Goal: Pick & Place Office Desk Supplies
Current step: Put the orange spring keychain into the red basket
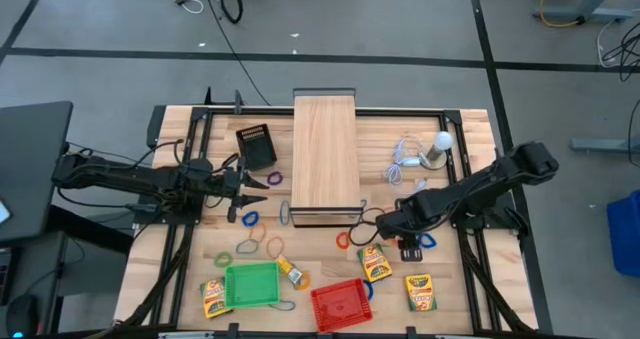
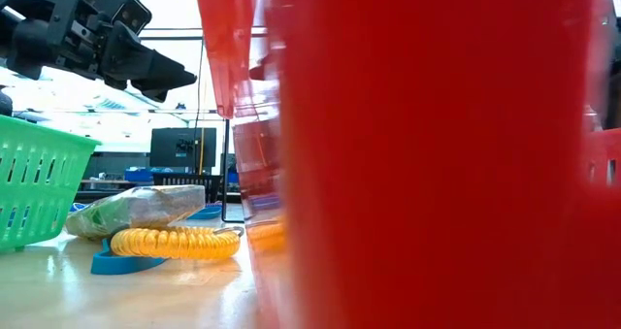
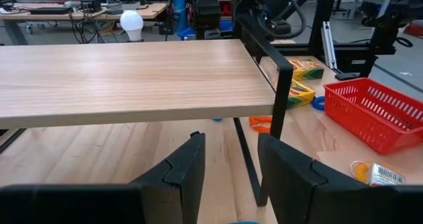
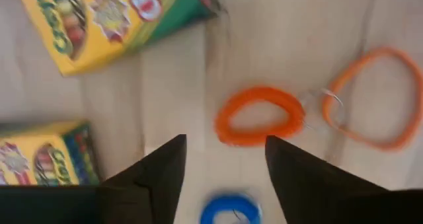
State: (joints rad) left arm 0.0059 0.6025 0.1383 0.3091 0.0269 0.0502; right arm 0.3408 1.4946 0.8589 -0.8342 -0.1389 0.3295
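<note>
High view showed the supplies scattered over the near half of the wooden table [image 1: 470,129], in front of the long pale wooden box [image 1: 325,159]. Small coloured loops lay loose on the boards: a purple loop [image 1: 274,178] beside the left arm, a blue loop [image 1: 250,219] and a green loop [image 1: 247,247] below it, and an orange loop [image 1: 344,240] near the box's front corner. Three yellow-and-green crayon boxes lay flat: one crayon box [image 1: 375,263] just below the right gripper, another crayon box [image 1: 421,292] toward the near right edge, and a third crayon box [image 1: 213,297] touching the green basket [image 1: 252,284]. A red basket [image 1: 342,302] sat beside the green one.

The right gripper [image 1: 386,228] hovered low over the table between the orange loop and the nearest crayon box. In the right wrist view its fingers [image 4: 155,178] stood spread apart with nothing between them, an orange coiled loop [image 4: 259,116] lying just ahead, joined by a small ring to a thinner orange band [image 4: 373,98], and a blue coil [image 4: 229,209] near the fingertips.

The left gripper [image 1: 236,184] waited at the left of the wooden box, its fingers [image 3: 185,174] parted and empty.

Low view showed a yellow coiled loop [image 2: 175,242] lying on a blue band [image 2: 121,263].
</note>
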